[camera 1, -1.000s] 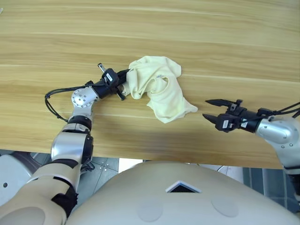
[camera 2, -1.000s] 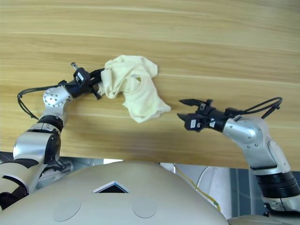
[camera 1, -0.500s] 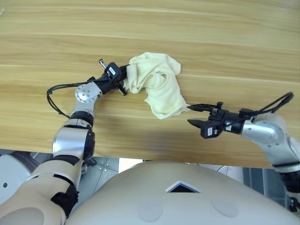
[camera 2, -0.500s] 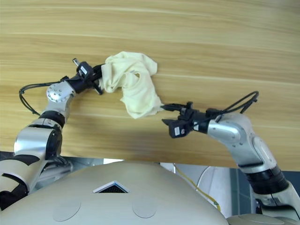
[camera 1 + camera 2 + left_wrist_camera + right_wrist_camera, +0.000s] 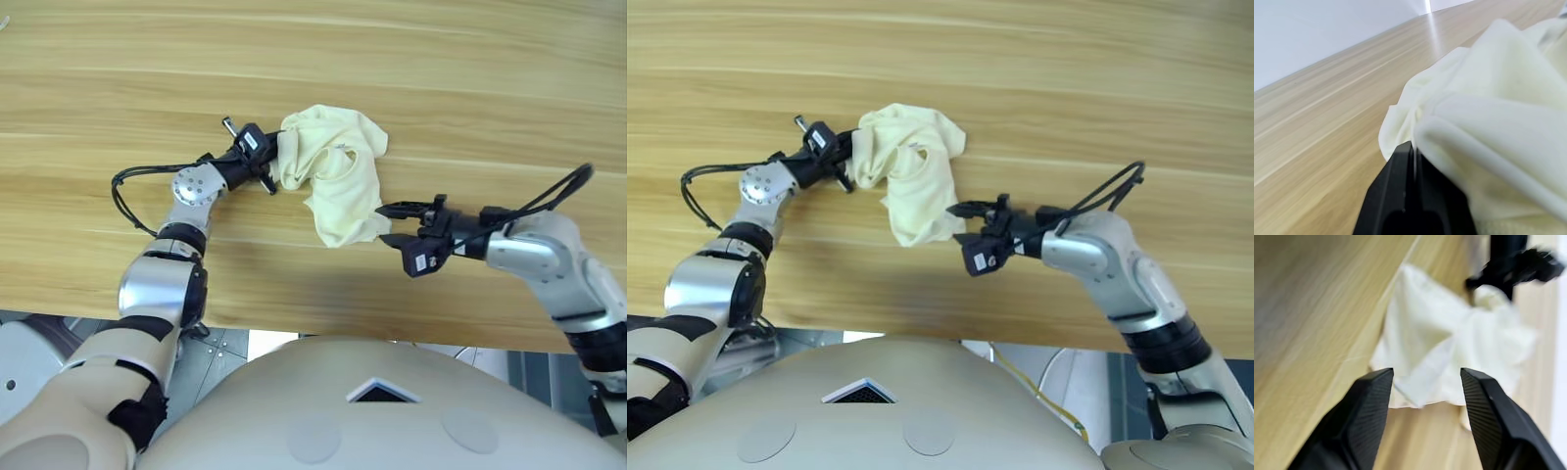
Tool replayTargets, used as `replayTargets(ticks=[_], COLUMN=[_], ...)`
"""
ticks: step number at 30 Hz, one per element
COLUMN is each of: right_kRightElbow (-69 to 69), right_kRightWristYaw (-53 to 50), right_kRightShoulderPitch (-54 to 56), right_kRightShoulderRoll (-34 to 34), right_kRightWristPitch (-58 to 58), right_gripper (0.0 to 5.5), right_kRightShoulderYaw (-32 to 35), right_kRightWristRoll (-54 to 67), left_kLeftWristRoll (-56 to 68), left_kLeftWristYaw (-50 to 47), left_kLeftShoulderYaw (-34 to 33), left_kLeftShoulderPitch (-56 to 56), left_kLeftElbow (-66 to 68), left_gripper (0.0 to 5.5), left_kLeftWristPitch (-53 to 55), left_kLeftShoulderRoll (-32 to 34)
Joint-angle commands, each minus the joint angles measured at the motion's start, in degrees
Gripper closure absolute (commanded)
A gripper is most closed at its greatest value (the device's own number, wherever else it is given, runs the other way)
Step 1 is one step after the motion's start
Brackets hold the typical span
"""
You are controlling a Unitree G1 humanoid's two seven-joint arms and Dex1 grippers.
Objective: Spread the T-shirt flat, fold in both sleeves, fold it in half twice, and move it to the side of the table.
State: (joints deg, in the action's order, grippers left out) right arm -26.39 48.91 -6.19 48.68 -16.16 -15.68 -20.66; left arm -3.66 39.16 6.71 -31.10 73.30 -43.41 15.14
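The T-shirt (image 5: 333, 181) lies in a crumpled heap on the wooden tabletop (image 5: 441, 78), about midway along its width and nearer the near edge than the far one. It is pale cream, soft knit cloth, bunched into thick rolled folds at the top and tapering to a loose flap that points toward the near edge. My left gripper (image 5: 266, 162) comes in from the left-edge side and is clenched on the T-shirt: in my left wrist view the black fingers are pressed together with a rim of fabric pinched at their tips, and the rest of the cloth billows just beyond them. My right gripper (image 5: 382, 222) lies low over the wood on the heap's other side, its ribbed black fingers spread apart, their tips just beside the loose flap; I cannot tell whether they touch it. The tabletop is smooth, light wood with long grain streaks and thin seams running along its length. A pale wall rises past the far edge.
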Motion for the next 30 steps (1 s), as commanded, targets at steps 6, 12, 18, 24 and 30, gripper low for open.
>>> replayTargets(ticks=[6,12,18,24,30], right_kRightElbow=[-4.0,5.5,11.2,13.0,12.9], right_kRightWristYaw=[0.6,1.9,1.4,1.0,-0.5], right_kRightShoulderPitch=[-2.2,5.9,10.1,10.4,9.4], right_kRightShoulderRoll=[2.3,-4.0,-8.2,-9.1,-9.3], right_kRightWristPitch=[0.0,-0.9,-2.1,-2.8,-2.5], right_gripper=[2.97,2.97,2.97,2.97,3.54], right_kRightShoulderYaw=[3.9,-6.5,-12.3,-15.2,-14.9], right_kRightWristRoll=[1.5,-4.2,-8.3,-10.9,-11.9], left_kLeftWristRoll=[-4.6,-5.0,-5.2,-5.4,-5.6], left_kLeftWristYaw=[-2.2,-2.0,-2.1,-2.6,-2.6], left_kLeftShoulderYaw=[1.8,2.2,2.7,3.2,3.3], left_kLeftShoulderPitch=[3.0,2.4,1.8,1.6,1.9], left_kLeftElbow=[3.0,3.0,3.1,3.4,3.5], left_gripper=[5.5,5.5,5.5,5.5,5.5], left_kLeftWristPitch=[5.2,5.3,5.8,6.7,7.2], left_kLeftShoulderRoll=[-0.5,-1.8,-2.5,-3.0,-2.8])
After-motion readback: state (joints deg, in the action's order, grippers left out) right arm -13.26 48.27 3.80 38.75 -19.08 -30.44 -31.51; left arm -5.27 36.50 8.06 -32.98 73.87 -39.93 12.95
